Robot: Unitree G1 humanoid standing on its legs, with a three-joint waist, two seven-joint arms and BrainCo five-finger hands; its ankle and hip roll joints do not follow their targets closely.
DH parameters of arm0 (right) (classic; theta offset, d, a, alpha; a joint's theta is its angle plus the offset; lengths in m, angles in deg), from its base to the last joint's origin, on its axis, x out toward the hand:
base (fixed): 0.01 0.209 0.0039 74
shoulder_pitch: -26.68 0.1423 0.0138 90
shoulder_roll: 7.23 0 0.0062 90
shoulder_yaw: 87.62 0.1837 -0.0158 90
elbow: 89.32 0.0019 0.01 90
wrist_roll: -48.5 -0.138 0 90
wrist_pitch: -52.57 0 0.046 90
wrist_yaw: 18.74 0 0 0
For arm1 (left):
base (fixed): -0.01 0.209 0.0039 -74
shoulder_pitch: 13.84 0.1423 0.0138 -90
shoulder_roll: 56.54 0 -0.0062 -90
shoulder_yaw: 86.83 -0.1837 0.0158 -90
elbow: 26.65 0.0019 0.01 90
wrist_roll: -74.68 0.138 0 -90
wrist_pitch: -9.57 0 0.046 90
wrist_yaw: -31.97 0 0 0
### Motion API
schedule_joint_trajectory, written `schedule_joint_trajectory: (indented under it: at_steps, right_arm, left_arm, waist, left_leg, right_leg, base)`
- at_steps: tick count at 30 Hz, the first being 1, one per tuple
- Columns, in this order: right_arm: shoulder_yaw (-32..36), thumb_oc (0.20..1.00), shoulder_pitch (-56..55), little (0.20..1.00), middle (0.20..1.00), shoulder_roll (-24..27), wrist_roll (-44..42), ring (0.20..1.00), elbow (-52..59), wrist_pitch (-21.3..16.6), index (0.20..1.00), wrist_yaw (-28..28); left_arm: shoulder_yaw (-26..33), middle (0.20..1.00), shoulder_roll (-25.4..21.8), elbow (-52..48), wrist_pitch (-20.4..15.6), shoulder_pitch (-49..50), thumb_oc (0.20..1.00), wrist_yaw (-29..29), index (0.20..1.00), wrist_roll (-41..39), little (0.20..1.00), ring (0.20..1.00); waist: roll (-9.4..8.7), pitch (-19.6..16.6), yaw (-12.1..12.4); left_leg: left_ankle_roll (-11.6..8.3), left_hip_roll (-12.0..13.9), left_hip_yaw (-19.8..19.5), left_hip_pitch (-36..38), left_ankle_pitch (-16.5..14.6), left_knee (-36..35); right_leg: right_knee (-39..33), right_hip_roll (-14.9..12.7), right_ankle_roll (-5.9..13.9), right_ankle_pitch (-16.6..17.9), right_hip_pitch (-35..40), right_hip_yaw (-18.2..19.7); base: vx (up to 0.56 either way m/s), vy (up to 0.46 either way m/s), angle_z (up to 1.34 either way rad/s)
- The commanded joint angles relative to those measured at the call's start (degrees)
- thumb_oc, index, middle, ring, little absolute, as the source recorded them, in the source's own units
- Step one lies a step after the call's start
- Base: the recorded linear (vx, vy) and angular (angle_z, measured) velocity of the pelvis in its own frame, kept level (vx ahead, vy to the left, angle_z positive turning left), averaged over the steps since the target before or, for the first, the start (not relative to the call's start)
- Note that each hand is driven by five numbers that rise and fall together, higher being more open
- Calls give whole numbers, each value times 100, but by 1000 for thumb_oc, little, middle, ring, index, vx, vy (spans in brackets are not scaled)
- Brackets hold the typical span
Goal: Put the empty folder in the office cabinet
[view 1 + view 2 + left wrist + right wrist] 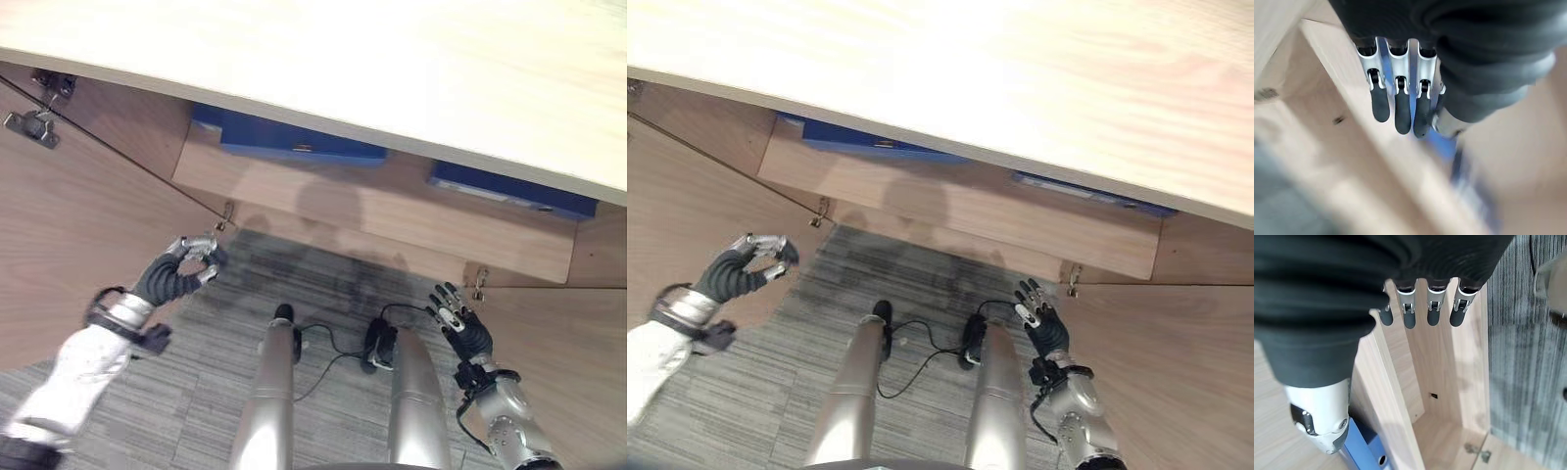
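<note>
Both doors of the light-wood office cabinet (372, 211) are swung open under the pale wooden desktop (411, 69).

Two flat blue folders lie on the cabinet's shelf: one to the left (294, 142), one to the right (509, 188), well apart. Can't tell which is the empty one; judging by that, the folder looks already in.

Left hand (191, 262) hangs just beside the hinged edge of the open left cabinet door (78, 235). Fingers curl toward the thumb, nothing between them.

Right hand (456, 318) sits near the edge of the open right cabinet door (578, 343). Fingers are loosely spread and it carries nothing. Its wrist view looks past the fingers into the cabinet, blue folder spine at the frame edge.

Risks, my read:
- Doors still open. If closing comes next, a curled left hand could snag on the door edge or the small metal fitting (227, 217) at the corner.
- Swinging a door with a hand still beside the edge risks pinching fingers against the frame.
- Folders sit near the shelf front; a door could catch one.

Labels: pale strip on each folder's spine, too small to read.
</note>
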Motion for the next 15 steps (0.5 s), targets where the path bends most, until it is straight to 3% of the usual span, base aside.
schedule_joint_trajectory:
  at_steps: [1,4,8,15]
  right_arm:
    - [78,1000,-145,1000,1000,213,118,1000,254,-38,1000,279]
    - [41,1000,-175,1000,1000,197,12,1000,336,-150,1000,356]
    - [26,1000,-250,1000,1000,211,19,1000,343,-200,1000,328]
    - [-168,1000,-1,1000,1000,127,-3,1000,309,-189,1000,157]
  left_arm:
    - [866,200,759,202,45,74,200,217,200,1332,200,200]
    - [1429,200,1140,227,-460,-247,200,902,200,1103,200,200]
    - [1543,200,1323,-63,-510,-431,200,1170,200,1162,200,200]
    - [585,200,1891,38,-310,-1731,200,1763,200,2196,200,200]
  waist:
    - [241,-96,72]
    - [234,-55,99]
    - [214,-61,90]
    - [110,-106,-69]
  left_leg:
    - [576,30,115,346,-654,-105]
    - [548,17,86,402,-540,-292]
    - [529,2,62,346,-521,-280]
    - [511,32,48,322,-574,-196]
  right_leg:
    - [-603,191,199,-69,414,-172]
    - [-722,198,229,-14,452,-189]
    - [-745,203,223,-5,441,-204]
    - [-728,214,206,-23,429,-196]
  base:
    - [-12,-20,-11]
    - [-33,-34,-1]
    - [-26,-21,9]
    - [-1,-3,0]
